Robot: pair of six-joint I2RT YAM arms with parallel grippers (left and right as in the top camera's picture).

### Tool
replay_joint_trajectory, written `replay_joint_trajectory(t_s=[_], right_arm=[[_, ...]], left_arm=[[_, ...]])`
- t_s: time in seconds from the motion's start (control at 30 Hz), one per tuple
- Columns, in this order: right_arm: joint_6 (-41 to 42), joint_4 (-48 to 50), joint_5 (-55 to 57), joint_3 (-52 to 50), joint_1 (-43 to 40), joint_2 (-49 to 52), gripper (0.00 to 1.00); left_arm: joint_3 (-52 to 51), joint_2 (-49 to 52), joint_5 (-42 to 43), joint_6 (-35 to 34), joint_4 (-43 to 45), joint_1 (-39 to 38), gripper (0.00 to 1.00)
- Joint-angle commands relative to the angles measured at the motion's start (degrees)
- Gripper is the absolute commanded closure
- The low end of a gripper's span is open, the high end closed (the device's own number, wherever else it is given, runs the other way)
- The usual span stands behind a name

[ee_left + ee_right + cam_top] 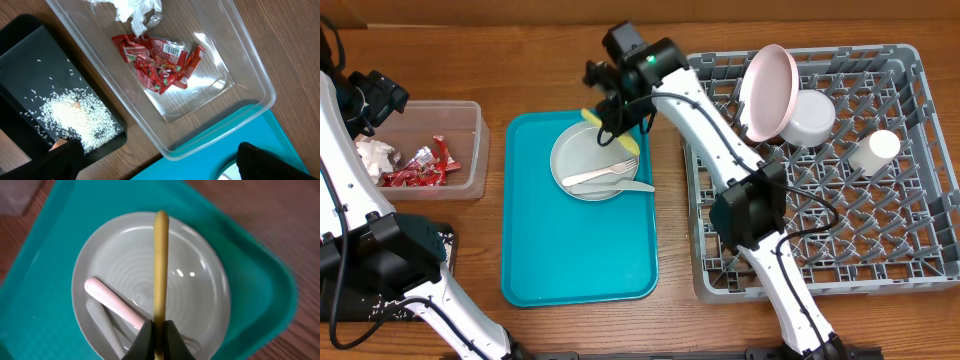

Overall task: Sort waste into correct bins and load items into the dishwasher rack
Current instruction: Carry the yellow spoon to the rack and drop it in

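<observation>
Right claw (159,332) pinches yellow cutlery (161,265) above grey plate (202,297).

tub (478,150) left of serving tray (580,250) | plate (570,150) on serving tray | rack (880,240) right of it | wrappers (420,165) in tub

I see a flat teal serving tray (580,250) lying on the brown wooden desk (520,60) — rounded corners, raised rim, long side running top to bottom overhead.
</observation>
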Motion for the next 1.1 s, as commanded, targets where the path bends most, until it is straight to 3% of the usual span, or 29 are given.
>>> replay_joint_trajectory(t_s=[0.0,0.43,0.83,0.87,0.97,1.07], right_arm=[[6.0,-0.9,-0.9,5.0,-4.0,-4.4,0.96],[11.7,-12.9,8.7,5.9,-16.7,-10.5,0.96],[13.9,-13.1,10.3,3.7,-17.6,-9.7,0.95],[14.1,-12.2,10.3,2.3,-17.6,-9.7,0.85],[14.8,-10.3,10.3,0.0,-17.6,-9.7,0.43],[15.1,-9.4,9.2,-0.6,-17.5,-9.7,0.28]], left_arm=[[0.6,-1.7,0.1,1.2,-0.1,-0.4,0.0],[0.6,-1.7,0.1,1.2,-0.1,-0.4,0.0],[0.6,-1.7,0.1,1.2,-0.1,-0.4,0.0],[0.6,-1.7,0.1,1.2,-0.1,-0.4,0.0],[0.6,-1.7,0.1,1.2,-0.1,-0.4,0.0],[0.6,-1.7,0.1,1.2,-0.1,-0.4,0.0]])
